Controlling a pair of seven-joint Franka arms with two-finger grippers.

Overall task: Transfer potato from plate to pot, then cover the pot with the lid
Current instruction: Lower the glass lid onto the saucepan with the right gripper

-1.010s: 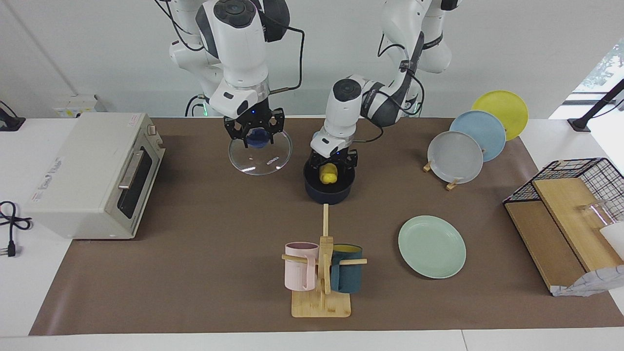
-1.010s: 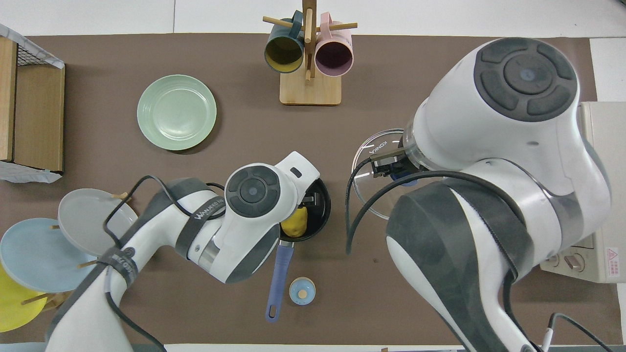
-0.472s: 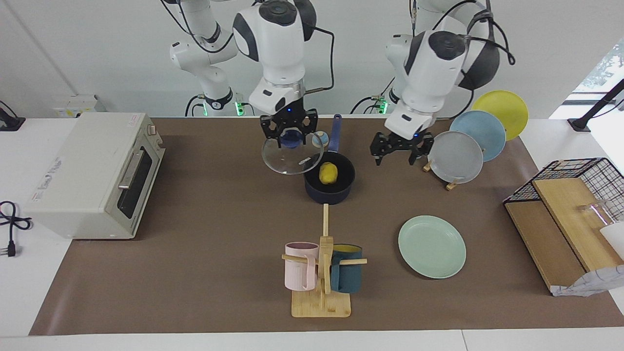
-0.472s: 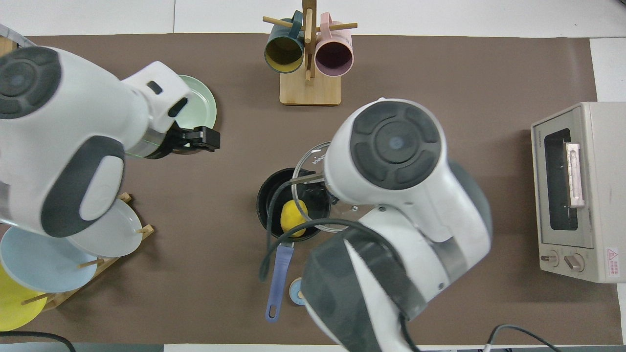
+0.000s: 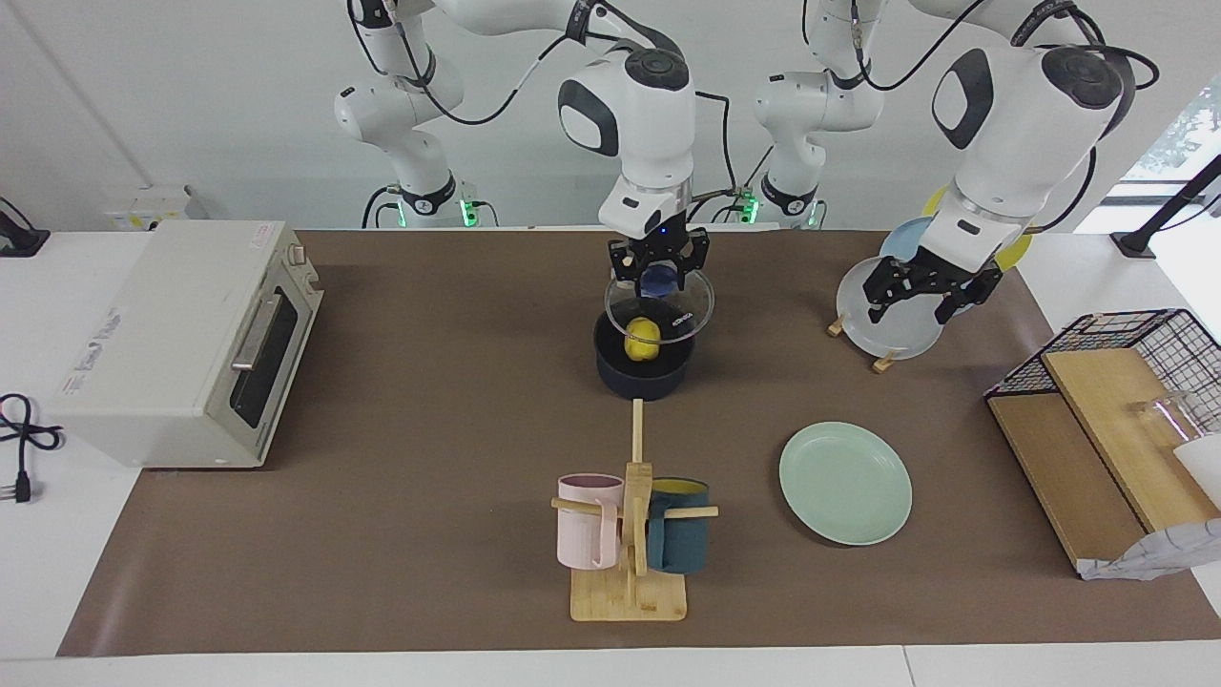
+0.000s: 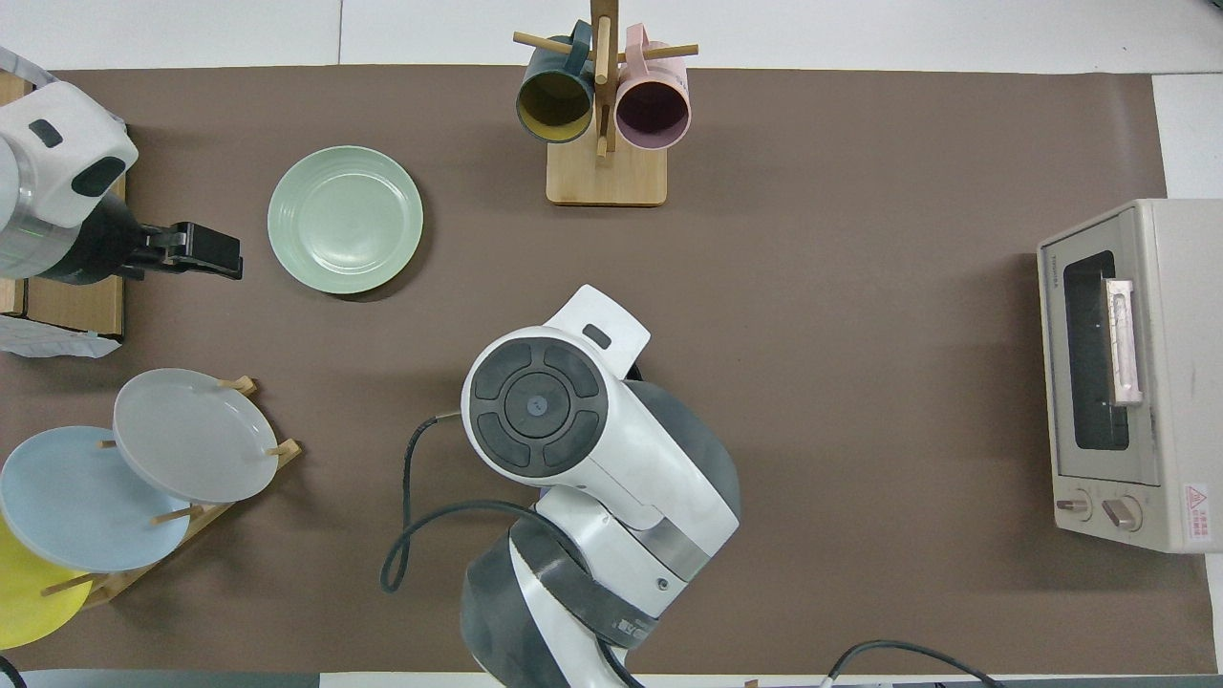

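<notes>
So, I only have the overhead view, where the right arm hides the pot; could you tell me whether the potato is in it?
Observer: Yes, the potato lies inside the pot.
Operator: Thank you. Is the pot covered yet?
Observer: Not yet. The right gripper is shut on the knob of the lid and holds it, slightly tilted, just above the pot.

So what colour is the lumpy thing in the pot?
Bright yellow: the glossy lumpy potato, seen best in the facing view.
</notes>
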